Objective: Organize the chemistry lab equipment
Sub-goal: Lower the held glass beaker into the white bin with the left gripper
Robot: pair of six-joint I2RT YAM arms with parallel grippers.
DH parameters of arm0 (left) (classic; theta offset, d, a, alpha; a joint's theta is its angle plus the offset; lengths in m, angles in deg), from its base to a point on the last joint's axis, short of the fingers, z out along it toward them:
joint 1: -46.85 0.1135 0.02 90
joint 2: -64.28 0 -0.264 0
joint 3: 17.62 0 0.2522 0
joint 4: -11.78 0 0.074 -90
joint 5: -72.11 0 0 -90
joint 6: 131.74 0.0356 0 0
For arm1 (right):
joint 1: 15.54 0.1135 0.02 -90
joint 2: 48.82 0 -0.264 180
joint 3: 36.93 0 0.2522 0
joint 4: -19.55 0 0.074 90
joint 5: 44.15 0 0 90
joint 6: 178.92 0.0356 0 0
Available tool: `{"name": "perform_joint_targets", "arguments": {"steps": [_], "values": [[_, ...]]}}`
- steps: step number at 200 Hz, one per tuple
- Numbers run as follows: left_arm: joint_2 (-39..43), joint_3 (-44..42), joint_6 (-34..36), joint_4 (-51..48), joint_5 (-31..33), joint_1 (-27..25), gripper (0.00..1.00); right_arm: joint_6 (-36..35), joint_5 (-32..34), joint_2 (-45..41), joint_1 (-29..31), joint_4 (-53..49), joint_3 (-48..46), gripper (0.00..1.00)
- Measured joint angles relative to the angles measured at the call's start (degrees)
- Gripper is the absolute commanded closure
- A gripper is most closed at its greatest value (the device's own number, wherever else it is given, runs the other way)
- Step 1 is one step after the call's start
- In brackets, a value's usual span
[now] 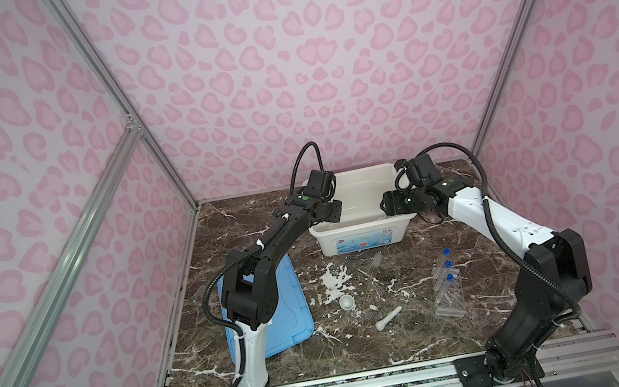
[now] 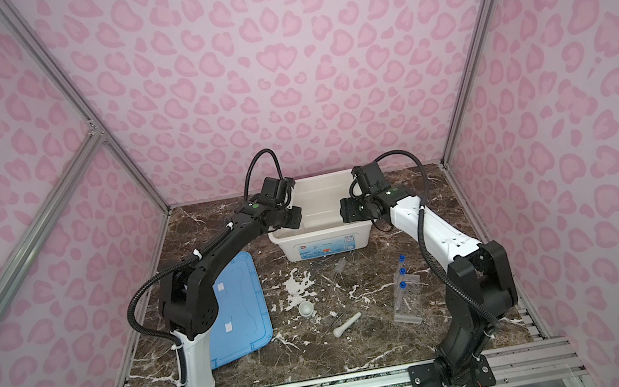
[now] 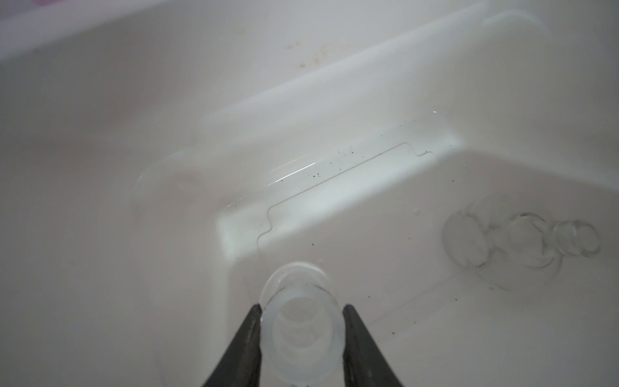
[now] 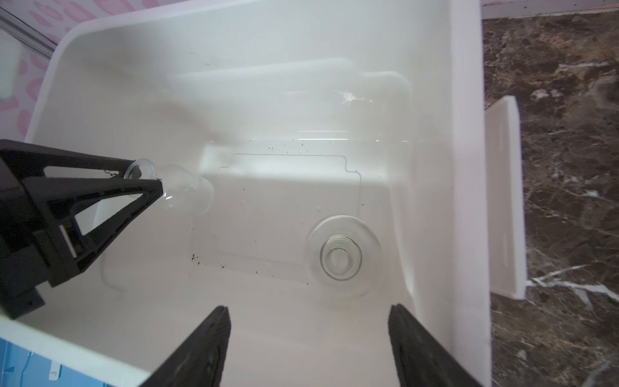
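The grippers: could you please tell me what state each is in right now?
Left gripper: closed on a small glass vessel.
Right gripper: open, holding nothing.

Left arm (image 1: 248,284) and right arm (image 1: 484,217): black joint housings, white link shells. Black corrugated cables (image 1: 501,242) with white ties (image 1: 261,245) run alongside; a green dot (image 1: 305,199) marks each wrist.

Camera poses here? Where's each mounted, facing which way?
Both top views: high at front, looking down on table, white bin; left arm, right arm show.
Left wrist: behind left pincer, facing into bin; it grips small flask.
Right wrist: above bin, facing down; open right pincer shows.
Shared: both wrists see the small flask.
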Motion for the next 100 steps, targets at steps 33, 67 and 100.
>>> {"name": "perform_joint_targets", "arguments": {"steps": [33, 67, 100], "values": [[-1.4, 1.5, 0.0, 0.3, 0.5, 0.0, 0.69, 0.0, 0.2, -0.5, 0.0, 0.0, -0.3, 0.23], [-1.6, 1.8, 0.0, 0.3, 0.5, 0.0, 0.70, 0.0, 0.2, -0.7, 0.0, 0.0, -0.6, 0.23], [-1.2, 1.7, 0.0, 0.4, 0.3, 0.0, 0.70, 0.0, 0.2, -0.7, 0.0, 0.0, -0.7, 0.23]]}}
